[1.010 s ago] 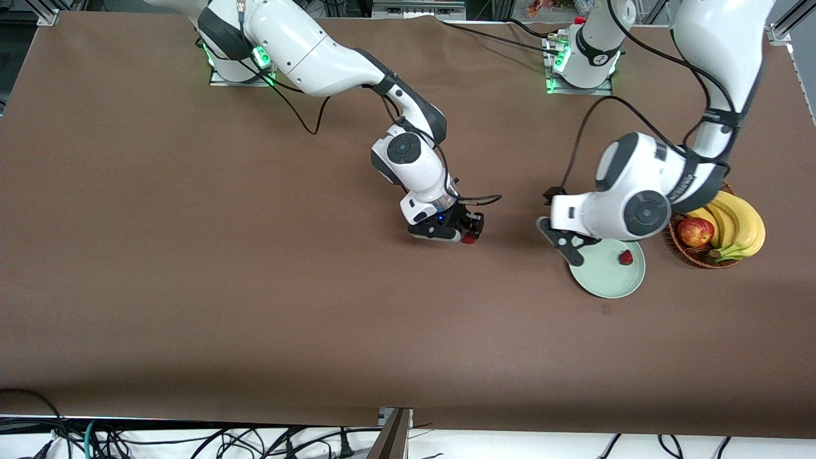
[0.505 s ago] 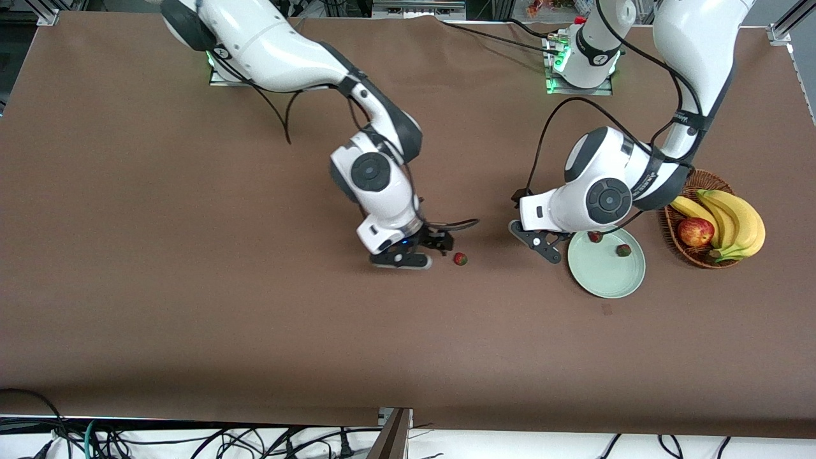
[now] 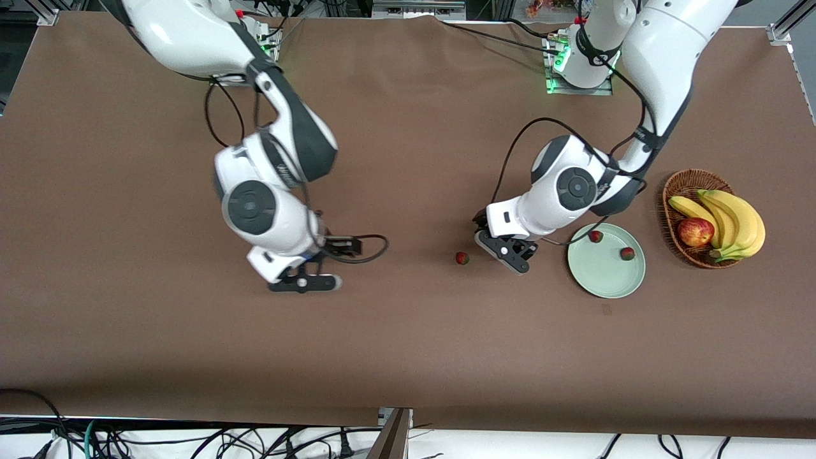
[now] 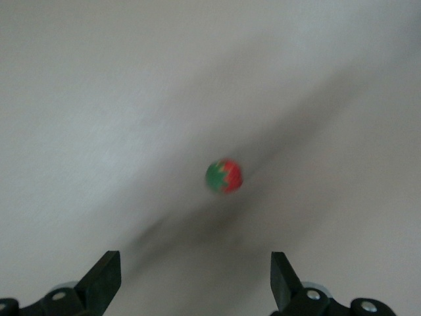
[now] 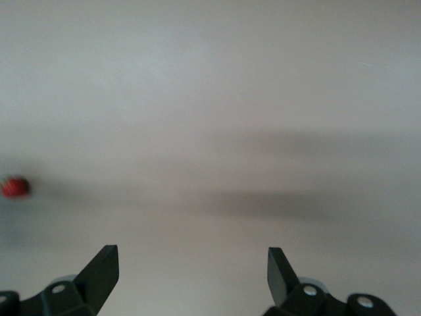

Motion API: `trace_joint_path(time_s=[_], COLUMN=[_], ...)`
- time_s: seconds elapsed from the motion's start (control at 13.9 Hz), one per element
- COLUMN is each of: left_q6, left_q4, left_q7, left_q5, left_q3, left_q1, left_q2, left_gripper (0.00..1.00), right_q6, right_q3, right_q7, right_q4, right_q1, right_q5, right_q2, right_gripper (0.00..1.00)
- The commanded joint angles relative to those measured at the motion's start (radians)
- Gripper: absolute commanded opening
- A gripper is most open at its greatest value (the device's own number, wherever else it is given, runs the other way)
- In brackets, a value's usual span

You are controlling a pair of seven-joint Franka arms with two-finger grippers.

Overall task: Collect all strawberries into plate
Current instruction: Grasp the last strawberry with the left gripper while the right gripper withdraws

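One strawberry lies on the brown table between the two grippers. Two more strawberries lie in the mint-green plate. My left gripper is open and empty, low over the table between the loose strawberry and the plate. In the left wrist view the loose strawberry shows ahead of the open left gripper. My right gripper is open and empty, high over bare table toward the right arm's end. The right wrist view shows its open gripper and the strawberry at the edge.
A brown wicker basket with bananas and a red apple stands beside the plate toward the left arm's end of the table.
My right gripper let go of a strawberry onto the table and swung away toward its own end. A second strawberry now shows in the plate. My left gripper moved from the plate toward the loose strawberry.
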Motion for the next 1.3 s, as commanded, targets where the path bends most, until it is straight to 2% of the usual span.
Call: trace_joint_path(time_s=[0.0, 0.07, 0.22, 0.29, 0.36, 0.51, 0.58, 0.65, 0.79, 0.87, 0.94, 1.08, 1.23], left_q6=[0.103, 0.137, 0.215, 0.238, 0.240, 0.242, 0.242, 0.242, 0.242, 0.242, 0.243, 0.243, 0.243], left_q4=[0.020, 0.021, 0.021, 0.021, 0.021, 0.023, 0.023, 0.023, 0.025, 0.025, 0.028, 0.044, 0.052], left_q7=[-0.065, -0.076, -0.082, -0.094, -0.096, -0.096, -0.088, -0.088, -0.088, -0.090, -0.096, -0.097, -0.097], left_q5=[0.004, 0.005, 0.034, 0.037, 0.046, 0.066, 0.071, 0.085, 0.094, 0.108, 0.109, 0.111, 0.112], left_q3=[0.012, 0.025, 0.058, 0.064, 0.081, 0.088, 0.089, 0.089, 0.091, 0.091, 0.089, 0.091, 0.091], left_q1=[-0.068, -0.083, -0.117, -0.135, -0.143, -0.149, -0.149, -0.151, -0.151, -0.151, -0.151, -0.155, -0.154], left_q2=[0.082, 0.098, 0.128, 0.141, 0.145, 0.142, 0.144, 0.145, 0.145, 0.147, 0.152, 0.161, 0.164], left_gripper=[1.00, 1.00, 0.92, 0.92, 0.87, 0.85, 0.78, 0.76, 0.66, 0.58, 0.57, 0.48, 0.27], right_q6=[-0.166, -0.217, -0.288, -0.312, -0.317, -0.346, -0.364, -0.383, -0.369, -0.366, -0.372, -0.363, -0.366], right_q3=[0.014, 0.012, -0.005, -0.021, -0.034, -0.038, -0.038, -0.038, -0.038, -0.038, -0.038, -0.038, -0.051], right_q7=[-0.143, -0.195, -0.309, -0.362, -0.401, -0.410, -0.409, -0.398, -0.398, -0.404, -0.413, -0.406, -0.407], right_q4=[-0.031, -0.032, -0.047, -0.076, -0.116, -0.178, -0.194, -0.211, -0.297, -0.325, -0.334, -0.336, -0.336], right_q1=[-0.094, -0.131, -0.205, -0.233, -0.260, -0.319, -0.332, -0.334, -0.348, -0.348, -0.351, -0.363, -0.374], right_q5=[0.000, -0.003, -0.008, -0.009, -0.011, -0.021, -0.035, -0.046, -0.052, -0.078, -0.086, -0.092, -0.094], right_q2=[-0.130, -0.165, -0.241, -0.283, -0.334, -0.422, -0.454, -0.482, -0.554, -0.581, -0.606, -0.658, -0.677], right_gripper=[1.00, 1.00, 1.00, 1.00, 1.00, 1.00, 1.00, 1.00, 1.00, 1.00, 1.00, 1.00, 1.00])
